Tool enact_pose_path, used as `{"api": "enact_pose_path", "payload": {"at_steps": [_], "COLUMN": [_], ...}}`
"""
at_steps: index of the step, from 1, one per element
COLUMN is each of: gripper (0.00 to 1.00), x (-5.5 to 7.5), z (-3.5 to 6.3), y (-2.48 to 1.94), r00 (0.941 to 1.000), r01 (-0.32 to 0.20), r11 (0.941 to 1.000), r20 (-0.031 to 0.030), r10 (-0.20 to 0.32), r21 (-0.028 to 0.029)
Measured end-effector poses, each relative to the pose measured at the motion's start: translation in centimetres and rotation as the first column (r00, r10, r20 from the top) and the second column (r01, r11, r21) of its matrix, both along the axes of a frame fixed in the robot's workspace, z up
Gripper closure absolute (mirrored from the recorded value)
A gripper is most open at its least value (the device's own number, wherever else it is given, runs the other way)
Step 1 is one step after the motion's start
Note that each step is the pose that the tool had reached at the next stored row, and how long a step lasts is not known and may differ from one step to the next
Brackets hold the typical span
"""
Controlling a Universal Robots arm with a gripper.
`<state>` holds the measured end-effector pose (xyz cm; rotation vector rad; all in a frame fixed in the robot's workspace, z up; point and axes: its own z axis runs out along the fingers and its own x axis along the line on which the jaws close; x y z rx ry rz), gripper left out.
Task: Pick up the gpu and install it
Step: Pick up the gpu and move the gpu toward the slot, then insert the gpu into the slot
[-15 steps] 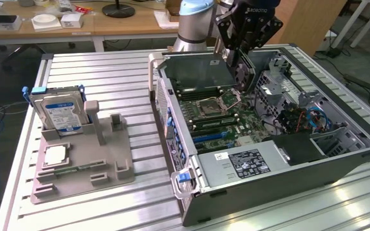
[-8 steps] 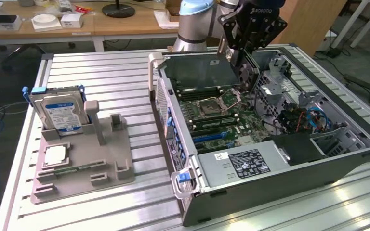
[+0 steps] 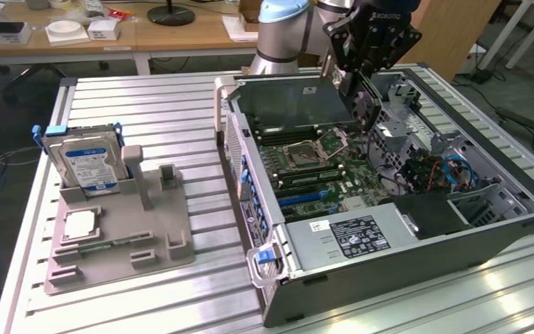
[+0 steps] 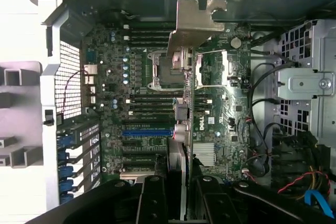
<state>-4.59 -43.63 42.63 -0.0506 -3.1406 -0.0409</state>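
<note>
The gpu (image 3: pixel 295 104), a thin flat black card, hangs above the open computer case (image 3: pixel 406 261) over the motherboard (image 3: pixel 327 167). My gripper (image 3: pixel 352 94) is shut on the card's edge at the exterior view's right. In the wrist view the gpu (image 4: pixel 181 124) appears edge-on between my two black fingers (image 4: pixel 152 203). Its silvery bracket (image 4: pixel 194 22) points away from the gripper (image 4: pixel 181 205) toward the case's far wall. Beneath the card lie the CPU socket (image 4: pixel 163 69) and a blue expansion slot (image 4: pixel 147 132).
On the exterior view's left a grey fixture (image 3: pixel 123 229) holds an upright hard drive (image 3: pixel 86 160), a chip (image 3: pixel 80 226) and a green memory stick (image 3: pixel 109 243). Cables (image 3: pixel 443 174) and a drive cage (image 4: pixel 310 82) crowd one side of the case. A wooden desk (image 3: pixel 109 31) stands behind.
</note>
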Motion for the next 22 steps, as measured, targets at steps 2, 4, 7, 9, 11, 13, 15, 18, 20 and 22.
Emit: {"api": "enact_pose_path", "payload": {"at_steps": [2,4,7,9,11,13,15,18,20,22], "gripper": [0.73,0.73,0.73,0.73,0.73,0.73,0.73,0.73,0.73,0.73], "x": [0.31,0.63,0.93,0.92,0.93,0.93,0.93,0.93,0.93,0.93], "z": [-0.01,-0.02,-0.03,-0.04,-0.04,-0.04,-0.04,-0.04,-0.04,-0.04], "y": [0.00,0.00,0.00,0.00,0.00,0.00,0.00,0.00,0.00,0.00], "r00": [1.0000,1.0000,1.0000,1.0000,1.0000,1.0000,1.0000,1.0000,1.0000,1.0000], "r01": [0.000,0.000,0.000,0.000,0.000,0.000,0.000,0.000,0.000,-0.003], "r11": [1.0000,1.0000,1.0000,1.0000,1.0000,1.0000,1.0000,1.0000,1.0000,1.0000], "r20": [0.0000,0.0001,-0.0001,0.0000,0.0000,0.0000,0.0000,0.0000,0.0000,0.0000], "r10": [0.000,0.000,0.000,0.000,0.000,0.000,0.000,0.000,0.000,0.003], "r21": [-0.0001,0.0000,-0.0001,0.0000,0.0000,0.0001,0.0000,0.0001,0.0001,0.0001]}}
